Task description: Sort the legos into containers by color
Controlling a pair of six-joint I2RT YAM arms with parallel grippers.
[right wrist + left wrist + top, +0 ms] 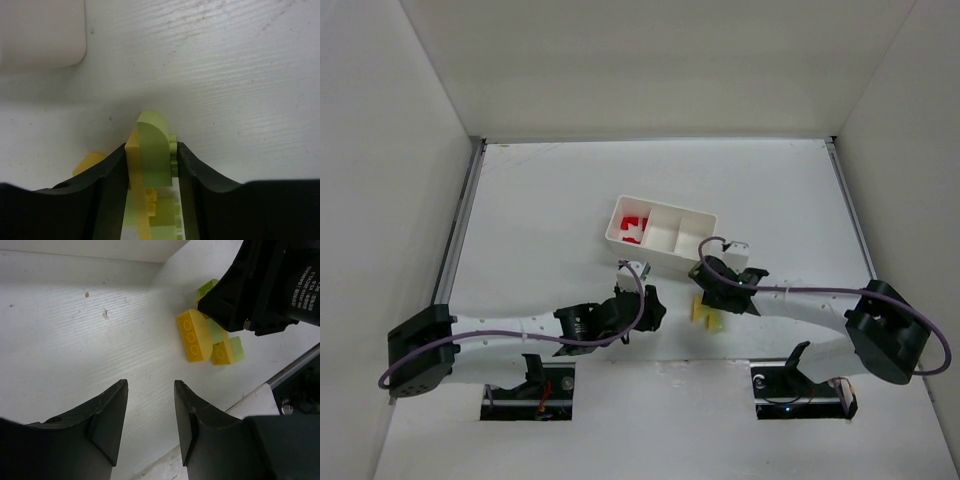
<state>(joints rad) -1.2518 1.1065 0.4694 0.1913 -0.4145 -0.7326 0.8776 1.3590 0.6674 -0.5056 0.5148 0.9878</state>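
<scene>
The white tray lies mid-table, with red legos in its left compartment; the other two look empty. My right gripper is down on a small pile of yellow-orange and pale green legos in front of the tray. In the right wrist view it is shut on a pale green brick with a yellow-orange brick pressed beside it. More bricks lie beneath. My left gripper is open and empty left of the pile; the left wrist view shows bare table between its fingers.
A loose yellow-orange brick and green bricks lie beside the right gripper's black body. A tray corner is just beyond the right gripper. White walls enclose the table on three sides.
</scene>
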